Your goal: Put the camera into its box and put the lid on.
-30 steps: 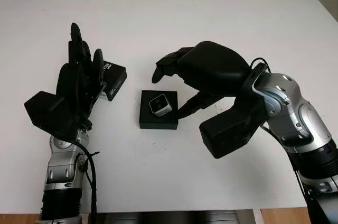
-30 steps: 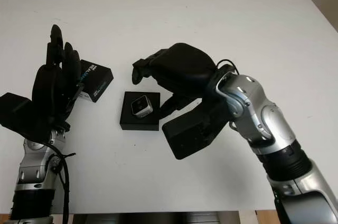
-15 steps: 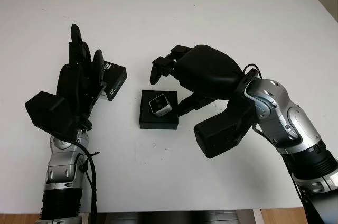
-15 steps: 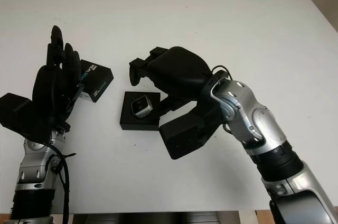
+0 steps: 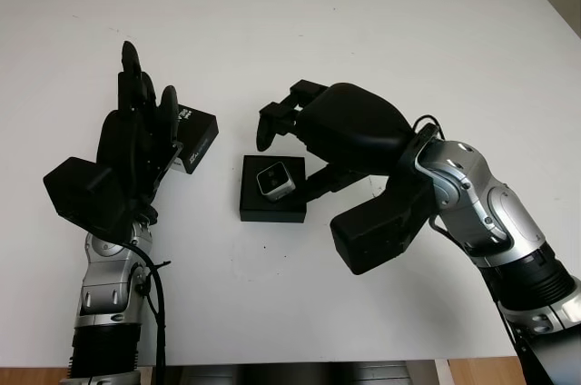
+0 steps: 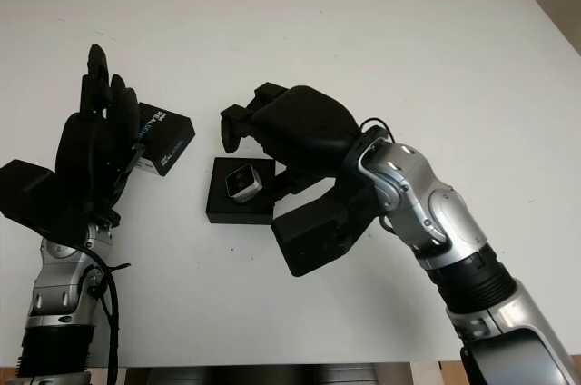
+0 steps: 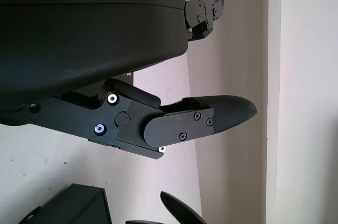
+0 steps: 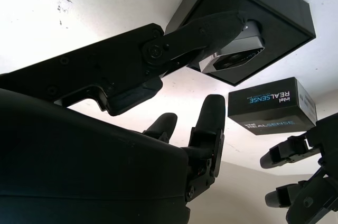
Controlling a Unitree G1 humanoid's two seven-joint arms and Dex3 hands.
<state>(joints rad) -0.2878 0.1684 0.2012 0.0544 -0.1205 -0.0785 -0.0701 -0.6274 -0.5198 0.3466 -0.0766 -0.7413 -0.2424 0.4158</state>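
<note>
Now camera [image 5: 274, 180] in box [image 5: 272, 206]; right hand [image 5: 313, 126] open above.

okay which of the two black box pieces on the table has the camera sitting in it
The open box base in the middle, beside the right robot hand, holds the small silver camera. The other piece, the printed lid, sits by the left robot hand.

- One small silver square camera [image 5: 273, 180]
- One open black square box base [image 5: 272, 208]
- One black printed box lid [image 5: 193, 136]
- Two black three-finger robot hands: left hand [image 5: 136, 135], right hand [image 5: 313, 126]
- One white table [image 5: 363, 31]
</note>
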